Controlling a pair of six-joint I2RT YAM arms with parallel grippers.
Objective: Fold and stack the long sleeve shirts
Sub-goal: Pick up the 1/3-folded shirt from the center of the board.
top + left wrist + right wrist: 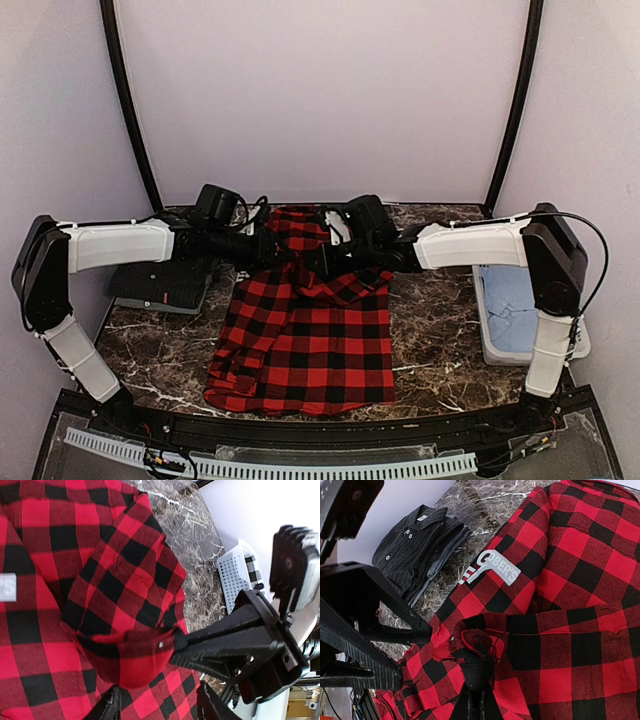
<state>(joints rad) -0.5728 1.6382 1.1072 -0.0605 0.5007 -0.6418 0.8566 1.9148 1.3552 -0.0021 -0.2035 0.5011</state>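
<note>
The right fingers [470, 707] pinch a sleeve of the red-and-black flannel shirt [300, 340]. The left fingers [107, 707] are spread. The dark striped shirt [415, 555] lies at its 9 o'clock.

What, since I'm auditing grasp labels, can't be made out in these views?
Left wrist: left gripper fingertips, cut off by the bottom edge.
Right wrist: right gripper fingertips, buried in the bunched flannel shirt.
Right wrist: white lettering, partly lost in a fold.
Top external: charcoal shirt, mostly under the left arm.
Top external: white bin contents, too small to identify.
</note>
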